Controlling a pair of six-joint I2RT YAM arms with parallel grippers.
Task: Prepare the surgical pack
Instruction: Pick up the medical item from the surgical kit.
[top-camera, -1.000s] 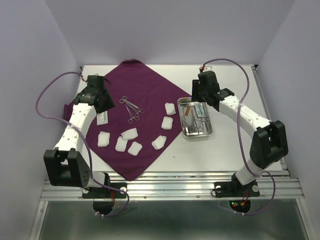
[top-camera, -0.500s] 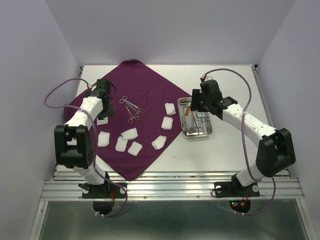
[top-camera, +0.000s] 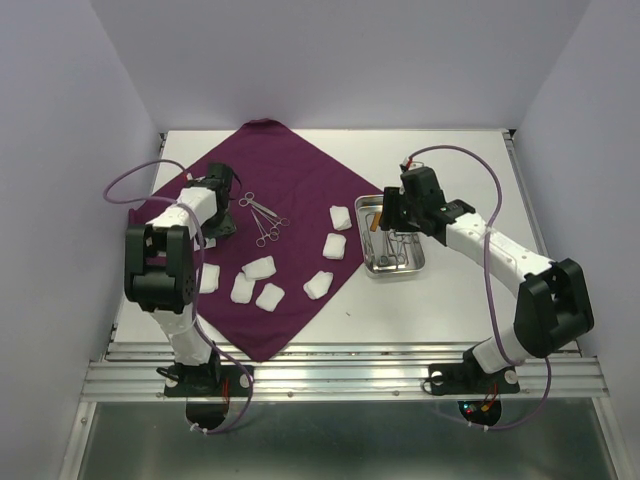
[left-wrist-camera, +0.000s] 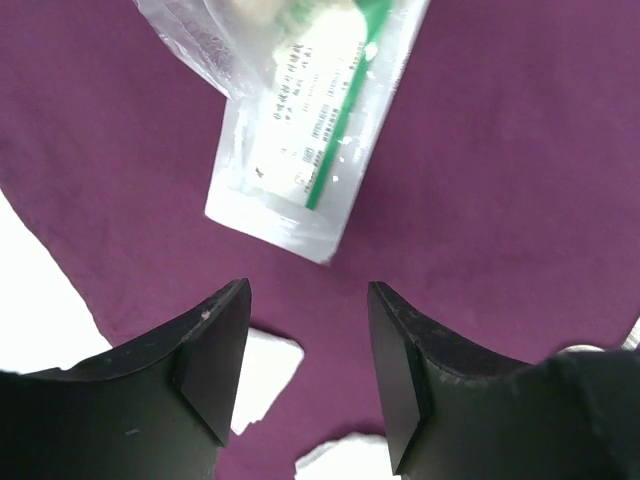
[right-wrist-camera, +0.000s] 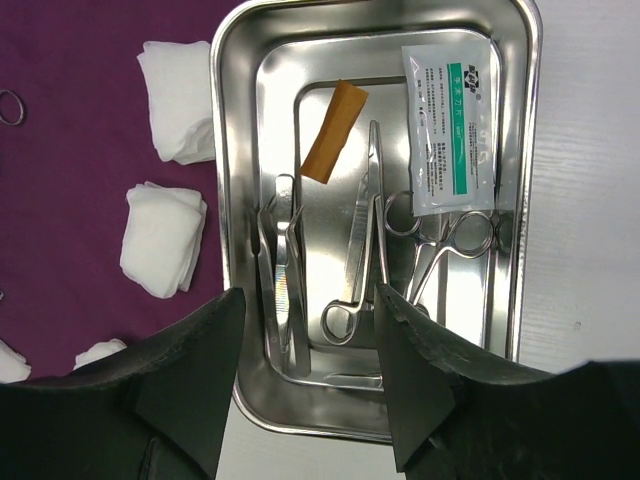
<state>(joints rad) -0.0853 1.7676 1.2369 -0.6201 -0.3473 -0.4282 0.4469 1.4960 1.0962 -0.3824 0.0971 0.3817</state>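
The dark purple cloth (top-camera: 300, 180) lies spread on the white table. Several white gauze pads (top-camera: 258, 268) and thin metal instruments (top-camera: 263, 216) lie on it. The steel tray (top-camera: 371, 262) stands at the cloth's right corner. In the right wrist view the tray (right-wrist-camera: 226, 150) holds scissors and forceps (right-wrist-camera: 365, 240), an orange strip (right-wrist-camera: 333, 130) and a sealed packet (right-wrist-camera: 450, 130). My right gripper (right-wrist-camera: 310, 293) hangs open and empty above the tray. My left gripper (left-wrist-camera: 308, 292) is open and empty above the cloth (left-wrist-camera: 500, 180), just short of a sealed packet (left-wrist-camera: 310, 130).
Two gauze pads (right-wrist-camera: 178, 100) lie on the cloth just left of the tray. A gauze pad (left-wrist-camera: 265, 375) shows between my left fingers. Bare white table (top-camera: 470, 290) lies in front of the tray. Purple walls close in the back and sides.
My left arm has folded in and its gripper has moved right, over the cloth's left part. My right gripper has moved toward the near side, over the tray.
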